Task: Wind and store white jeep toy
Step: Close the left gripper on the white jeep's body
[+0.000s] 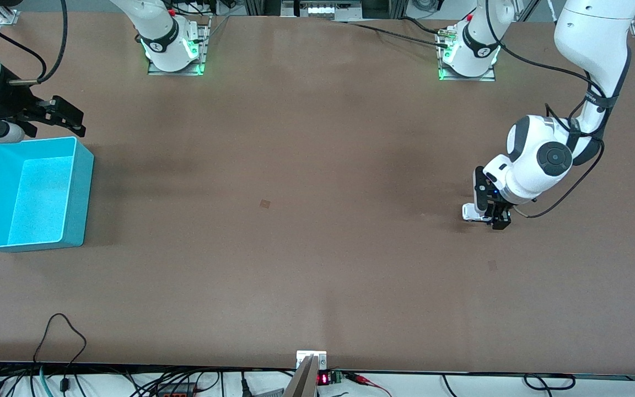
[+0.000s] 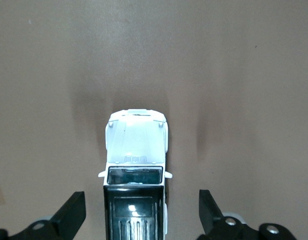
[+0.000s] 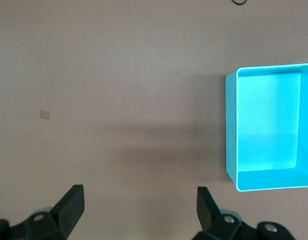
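A wide brown table (image 1: 306,182) fills the scene, its surface matte with a few faint marks; cables hang along the edge nearest the front camera, and the two arm bases stand on plates lit green along the edge farthest from it.

The left arm comes from its base, bends down at the elbow and points its wrist straight down at the table, toward the left arm's end; the left gripper (image 1: 489,218) is low over the surface, with its fingers (image 2: 71,214) spread wide, one on each side of the white jeep toy (image 2: 136,165) and clear of its body; the toy stands on its wheels on the table between them, its white hood pointing away from the wrist and its black ribbed roof close under the camera.

The right arm waits at the right arm's end of the table; the right gripper (image 1: 66,116) hangs in the air just beside the turquoise bin (image 1: 77,190), over bare table at the bin's edge; its fingers (image 3: 69,205) are also wide apart and hold nothing.

The bin sits on the table with a pale floor.
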You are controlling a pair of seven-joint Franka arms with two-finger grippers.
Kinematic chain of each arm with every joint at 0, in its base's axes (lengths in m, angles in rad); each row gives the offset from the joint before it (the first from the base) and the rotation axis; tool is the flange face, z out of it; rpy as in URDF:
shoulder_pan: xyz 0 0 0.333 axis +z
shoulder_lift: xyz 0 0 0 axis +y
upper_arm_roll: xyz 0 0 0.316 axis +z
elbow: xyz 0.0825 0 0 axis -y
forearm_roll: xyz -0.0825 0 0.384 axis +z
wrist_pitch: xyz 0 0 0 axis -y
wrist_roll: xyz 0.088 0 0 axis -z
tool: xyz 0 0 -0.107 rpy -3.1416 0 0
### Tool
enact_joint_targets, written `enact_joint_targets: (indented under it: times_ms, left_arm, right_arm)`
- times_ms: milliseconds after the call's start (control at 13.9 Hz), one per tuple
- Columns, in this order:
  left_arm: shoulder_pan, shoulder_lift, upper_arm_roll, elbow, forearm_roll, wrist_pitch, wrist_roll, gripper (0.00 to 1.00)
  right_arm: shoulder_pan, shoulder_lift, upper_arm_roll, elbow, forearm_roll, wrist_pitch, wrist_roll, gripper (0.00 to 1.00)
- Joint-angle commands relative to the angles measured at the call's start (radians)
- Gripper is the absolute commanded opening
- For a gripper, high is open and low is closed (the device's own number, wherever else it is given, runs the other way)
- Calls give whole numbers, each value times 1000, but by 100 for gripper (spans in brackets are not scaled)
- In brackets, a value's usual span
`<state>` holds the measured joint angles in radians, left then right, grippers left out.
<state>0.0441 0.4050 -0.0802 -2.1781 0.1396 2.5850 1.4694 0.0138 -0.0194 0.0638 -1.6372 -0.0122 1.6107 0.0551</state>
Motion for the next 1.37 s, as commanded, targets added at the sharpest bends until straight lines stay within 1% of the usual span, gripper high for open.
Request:
enact_joint_targets:
  times_ms: [0,216,360,432,504,576,648,792,864,1152,1296]
  left_arm:
    - [8,-17,-3,-22,20,10,19,95]
    - [11,-9,-3,-22,58,29,19,91]
    - [16,12,-1,-20,61,58,19,86]
    - [17,14,-3,-19,61,60,17,74]
    - [17,14,-3,-17,61,60,19,55]
    - [17,12,-3,-19,61,57,19,31]
    - [17,12,-3,-17,61,52,16,24]
    - [20,20,-4,-15,61,52,9,23]
    - [23,21,-3,-15,61,47,20,21]
    - [31,57,-4,-5,61,47,31,20]
    - [43,61,-1,-3,61,26,31,20]
  right_arm:
    - [2,1,2,11,11,-15,14,100]
    - [2,1,2,11,11,-15,14,100]
    - [0,1,2,11,11,-15,14,100]
    - [2,1,2,11,11,-15,14,100]
    - [2,1,2,11,11,-15,14,100]
    - [2,1,2,11,11,-15,14,100]
    - [2,1,2,11,11,-15,14,100]
    - [2,1,2,11,11,-17,14,100]
    - [2,1,2,11,11,-17,14,100]
    - [2,1,4,11,11,-17,14,100]
    - [2,1,4,11,11,-17,14,100]
